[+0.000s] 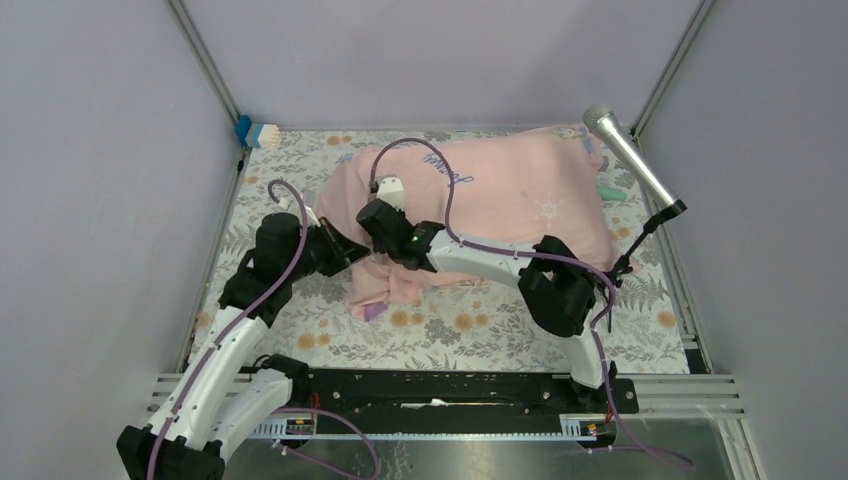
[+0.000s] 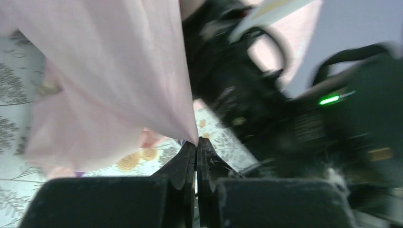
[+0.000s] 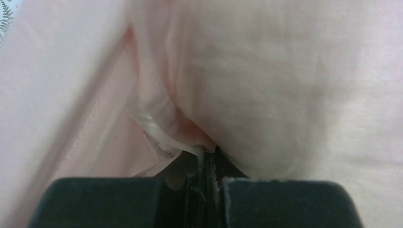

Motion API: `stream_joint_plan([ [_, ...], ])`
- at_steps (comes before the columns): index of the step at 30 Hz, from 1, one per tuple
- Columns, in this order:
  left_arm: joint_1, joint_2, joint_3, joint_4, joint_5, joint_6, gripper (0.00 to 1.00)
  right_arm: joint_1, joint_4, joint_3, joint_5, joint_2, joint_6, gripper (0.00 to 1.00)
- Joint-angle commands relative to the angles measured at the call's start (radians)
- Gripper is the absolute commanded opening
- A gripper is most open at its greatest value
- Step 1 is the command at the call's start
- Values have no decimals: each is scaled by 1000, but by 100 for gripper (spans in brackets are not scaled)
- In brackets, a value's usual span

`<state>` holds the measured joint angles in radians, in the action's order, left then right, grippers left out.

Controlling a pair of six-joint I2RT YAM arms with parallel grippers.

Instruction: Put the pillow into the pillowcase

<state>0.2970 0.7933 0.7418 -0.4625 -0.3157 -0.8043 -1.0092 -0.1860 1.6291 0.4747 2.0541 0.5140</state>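
The pillowcase [image 1: 500, 195] wholly covers the pillow. In the left wrist view the right arm [image 2: 285, 123] is only a dark blur, cropped at 2 edges.

The left arm [image 1: 232, 330] and right arm [image 1: 480, 260] bend inward, wrists close together. Left fingers [image 2: 184, 166] are clamped shut; right fingers [image 3: 189, 167] likewise.
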Motion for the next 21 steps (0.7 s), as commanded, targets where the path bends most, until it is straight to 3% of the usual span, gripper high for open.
stream_joint_plan([
  [1, 5, -4, 125, -16, -184, -99, 0, -17, 276, -86, 195, -1, -8, 0],
  [5, 2, 42, 143, 56, -25, -165, 0, -5, 261, -146, 96, -90, -30, 2],
  [9, -15, 126, 112, 94, 76, -159, 0, 31, 225, -188, -59, -241, -42, 49],
  [11, -20, 159, 97, 105, 105, -152, 0, 37, 196, -187, -96, -290, -47, 61],
  [15, -32, 172, 51, 129, 129, -166, 0, 40, 121, -163, -149, -308, -56, 60],
  [21, -69, 117, 22, 73, 150, -135, 0, 41, 61, -108, -167, -268, -99, 42],
])
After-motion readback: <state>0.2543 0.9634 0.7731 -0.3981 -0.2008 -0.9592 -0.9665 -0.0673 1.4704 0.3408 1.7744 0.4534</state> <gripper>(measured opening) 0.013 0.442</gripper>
